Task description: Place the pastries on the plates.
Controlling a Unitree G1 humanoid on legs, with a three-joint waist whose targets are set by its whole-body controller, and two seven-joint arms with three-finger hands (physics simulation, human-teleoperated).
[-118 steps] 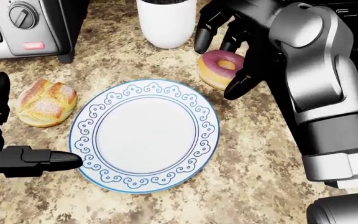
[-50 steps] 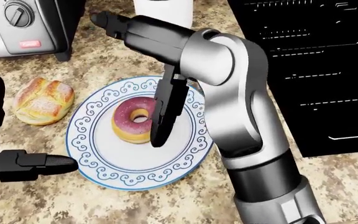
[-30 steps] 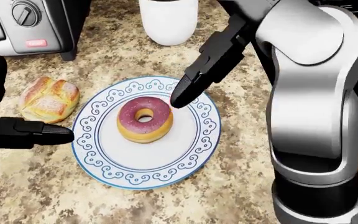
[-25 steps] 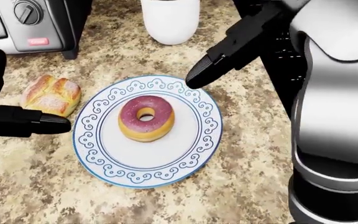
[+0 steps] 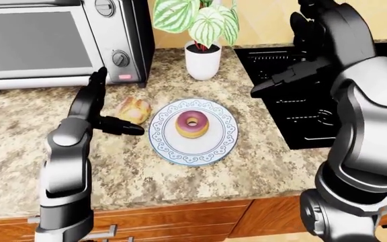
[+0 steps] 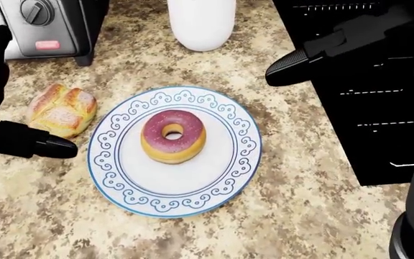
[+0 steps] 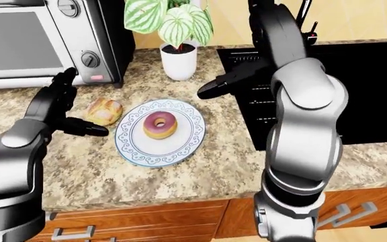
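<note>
Black fingers of the left hand (image 5: 98,112) stand spread and empty, one finger pointing toward the plate (image 6: 230,167), the others upright just beside the bread roll (image 6: 61,110) on the speckled stone counter (image 5: 133,166). The roll lies off the plate, near its left rim in the head view, below the toaster oven (image 5: 52,43). The doughnut (image 6: 173,135) already sits in the plate's middle. The right hand (image 7: 244,75) hangs raised over the black stove (image 5: 314,101), fingers extended and holding nothing, well apart from the food. The roll looks like the step in hand: the left fingers should come down around its sides, close gently so the crust is not crushed, lift clear of the rim, and set it beside the doughnut or on a second plate, though none shows here.
</note>
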